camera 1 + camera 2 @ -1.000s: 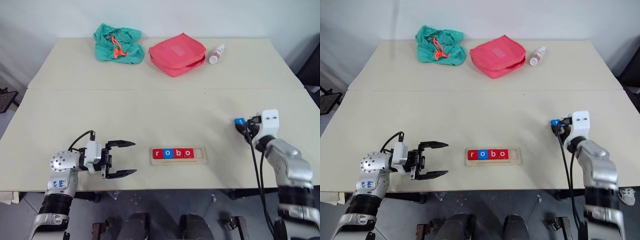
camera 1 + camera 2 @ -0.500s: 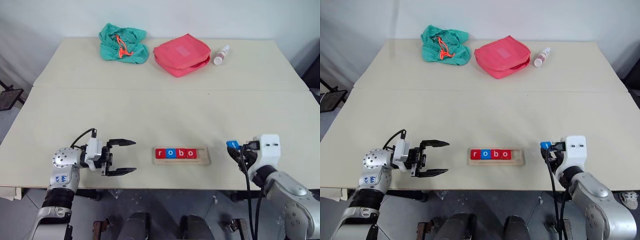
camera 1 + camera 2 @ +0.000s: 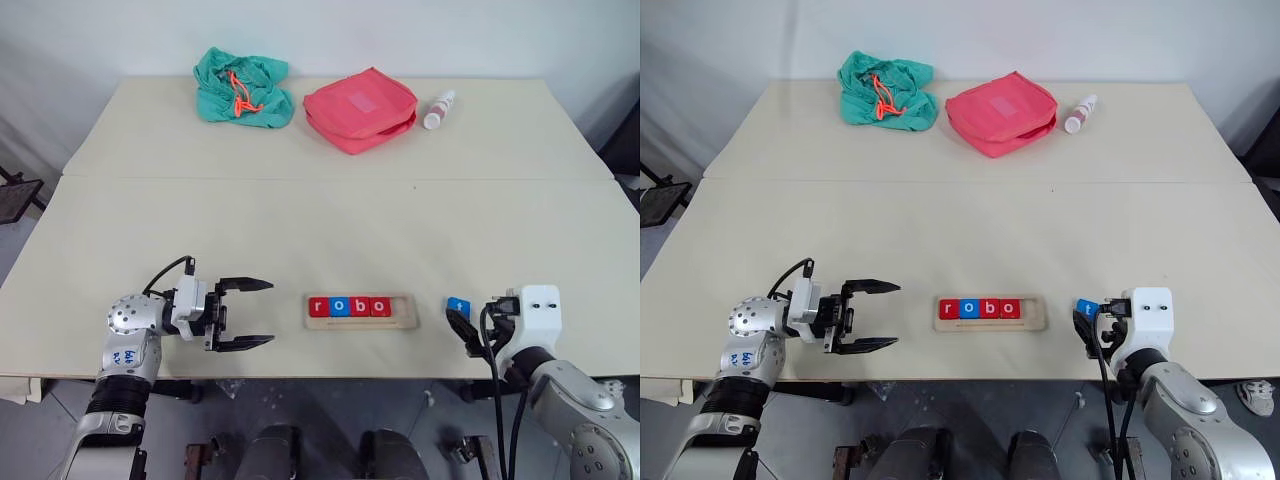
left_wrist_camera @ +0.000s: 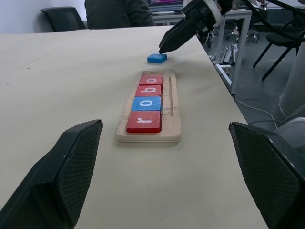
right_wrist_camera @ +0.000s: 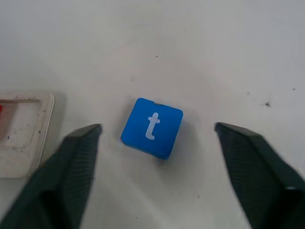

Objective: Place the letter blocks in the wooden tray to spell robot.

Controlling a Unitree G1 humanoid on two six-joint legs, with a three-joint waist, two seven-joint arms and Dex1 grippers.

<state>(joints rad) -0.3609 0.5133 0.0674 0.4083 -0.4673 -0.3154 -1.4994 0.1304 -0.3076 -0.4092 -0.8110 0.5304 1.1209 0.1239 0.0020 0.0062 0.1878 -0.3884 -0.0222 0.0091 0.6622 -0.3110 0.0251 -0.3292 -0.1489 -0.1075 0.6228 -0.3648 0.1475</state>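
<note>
While my left end effector [image 3: 247, 314] is hovering wide open and empty, the wooden tray [image 3: 361, 311] is lying on the counter [image 3: 320, 230] just ahead of its fingertips, carrying four letter blocks [image 3: 350, 307] reading r, o, b, o. Beyond the tray, the blue t block [image 5: 152, 128] is lying flat between the spread, empty fingers of my right end effector [image 5: 157, 179].

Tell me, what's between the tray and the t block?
Nothing. Bare table lies between the tray and the t block, as the left wrist view shows.

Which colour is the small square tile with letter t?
Blue square tile with white letter; the right wrist view shows it best.
</note>
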